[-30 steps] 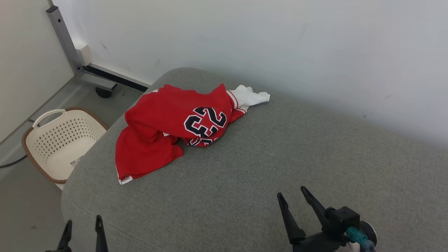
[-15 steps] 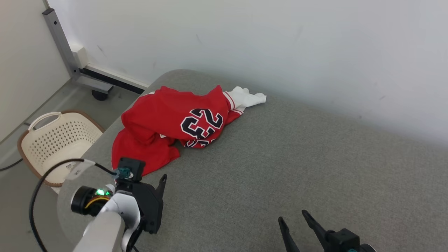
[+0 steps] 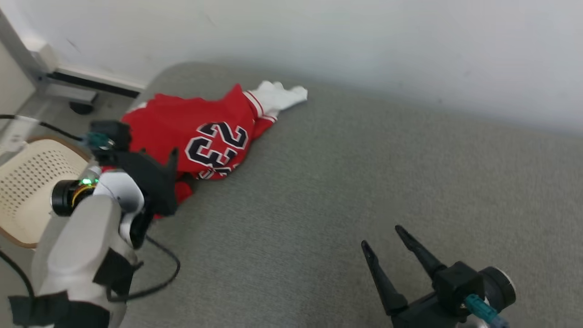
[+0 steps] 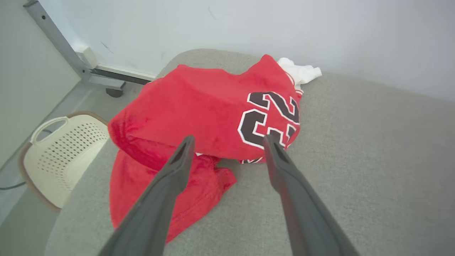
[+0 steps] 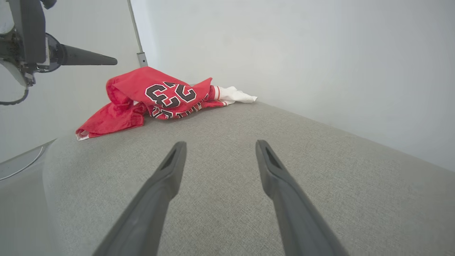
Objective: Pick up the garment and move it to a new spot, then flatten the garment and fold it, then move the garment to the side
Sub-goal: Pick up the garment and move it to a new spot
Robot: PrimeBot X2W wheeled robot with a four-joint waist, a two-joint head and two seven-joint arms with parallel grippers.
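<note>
A grey upholstered surface [image 3: 346, 191] carries a crumpled red jersey [image 3: 182, 127] numbered 23, bunched near its far left corner with a white part toward the wall [image 3: 364, 36]. A cream perforated basket [image 3: 27, 182] sits on the floor beside that corner. The left hand [image 4: 227, 140] hovers spread and empty near the jersey, and the right hand [image 3: 381, 237], also spread and empty, hangs over bare fabric well apart.

Bright, even light; soft shadow under the garment [image 4: 199, 106]; head view smeared, probably motion blur; wrist-view edges bow.
</note>
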